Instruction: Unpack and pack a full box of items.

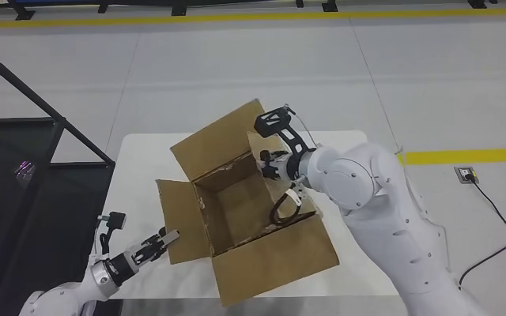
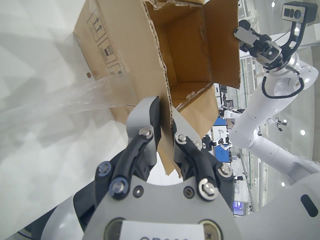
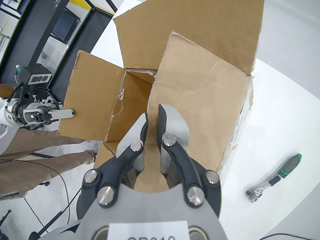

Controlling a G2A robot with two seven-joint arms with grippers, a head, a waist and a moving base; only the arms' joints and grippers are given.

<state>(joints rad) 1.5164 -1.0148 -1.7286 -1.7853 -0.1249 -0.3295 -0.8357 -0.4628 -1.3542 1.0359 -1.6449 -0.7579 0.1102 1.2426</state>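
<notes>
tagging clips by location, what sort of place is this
Probably a robotics lab or test hall: yellow lines on the floor, other white robot arms in the background, and a black frame rack beside the table with the cardboard box.

Matt corrugated cardboard box (image 1: 277, 253), its edges torn rough, on a smooth white table (image 1: 142, 166).

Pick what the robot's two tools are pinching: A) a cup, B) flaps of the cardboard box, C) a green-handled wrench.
B: the left tool and the right tool each have a flap of the open cardboard box pinched between their fingers, on opposite sides.
</notes>
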